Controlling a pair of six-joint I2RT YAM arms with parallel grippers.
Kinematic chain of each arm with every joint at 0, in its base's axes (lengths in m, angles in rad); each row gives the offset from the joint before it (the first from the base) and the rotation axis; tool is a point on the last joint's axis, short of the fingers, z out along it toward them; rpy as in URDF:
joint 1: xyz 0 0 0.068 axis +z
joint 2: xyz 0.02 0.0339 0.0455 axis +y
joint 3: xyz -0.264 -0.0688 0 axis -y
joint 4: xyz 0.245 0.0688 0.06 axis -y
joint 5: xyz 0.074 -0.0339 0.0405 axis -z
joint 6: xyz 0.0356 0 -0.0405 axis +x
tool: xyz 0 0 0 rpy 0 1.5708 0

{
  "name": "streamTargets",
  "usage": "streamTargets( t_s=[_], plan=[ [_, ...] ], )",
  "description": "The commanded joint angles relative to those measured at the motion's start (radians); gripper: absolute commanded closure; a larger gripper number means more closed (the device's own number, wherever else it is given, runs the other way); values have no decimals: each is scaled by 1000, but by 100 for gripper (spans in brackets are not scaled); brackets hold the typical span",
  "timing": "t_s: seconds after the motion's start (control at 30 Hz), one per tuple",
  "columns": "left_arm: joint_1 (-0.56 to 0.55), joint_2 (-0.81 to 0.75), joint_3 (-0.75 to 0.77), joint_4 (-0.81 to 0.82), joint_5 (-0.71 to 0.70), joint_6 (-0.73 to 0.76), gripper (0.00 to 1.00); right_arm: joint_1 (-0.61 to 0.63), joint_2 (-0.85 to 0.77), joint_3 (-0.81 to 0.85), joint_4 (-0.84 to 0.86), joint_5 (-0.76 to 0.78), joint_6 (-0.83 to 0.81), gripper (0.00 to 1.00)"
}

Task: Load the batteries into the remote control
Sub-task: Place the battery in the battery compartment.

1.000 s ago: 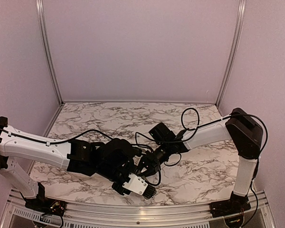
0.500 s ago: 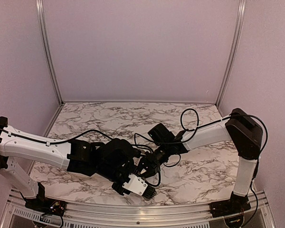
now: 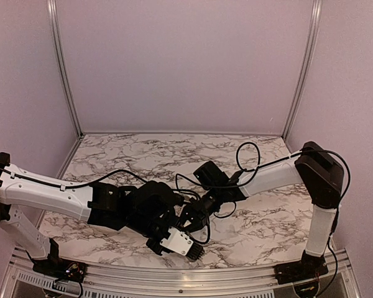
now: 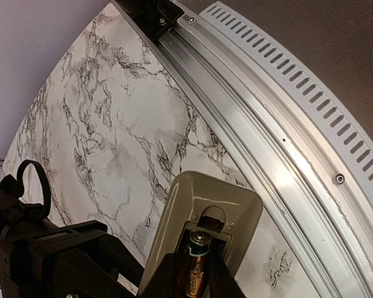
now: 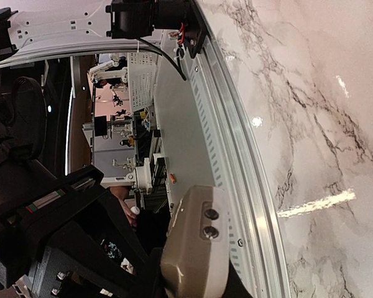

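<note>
just inside the near-edge rail (image 4: 280,143), lifted above the marble table (image 4: 112,118), the remote control (image 4: 206,208) is pinched across its long sides by the right gripper. its greyish-tan back faces the left wrist camera and the battery bay is uncovered. one gold-toned battery (image 4: 195,266) lies along the bay with its tip pointing toward the rail. the left gripper's fingers hide the rest of the bay, so i cannot tell whether a second cell is in. the right gripper (image 3: 195,217) grips the remote, on the side away from the rail. its own view does not show its fingertips clearly.

the step in hand looks like seating a battery. to do it well, the right grip should hold the bay steady and turned toward the left gripper. the left should put one end of the cell against its contact first, then press it flat, in line with the bay rather than across it.

room is tight: the remote's end is near the rail, and a dropped cell could roll over it and off the table. the open marble lies beyond the remote, away from the rail, so any repositioning is better made that way.
</note>
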Motion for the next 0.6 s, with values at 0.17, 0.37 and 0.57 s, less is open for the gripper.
streamTargets(
  t_s=[0.17,0.37,0.57],
  plan=[
    [-5,-57,-6,-1,-57,-19,56,10,-1,-7,46,-25,26,100],
    [-5,-113,-16,15,-104,-65,50,1,2,-11,70,-20,49,100],
    [28,-256,-65,124,-265,-320,20,-66,-22,-19,154,19,93,100]
  ],
)
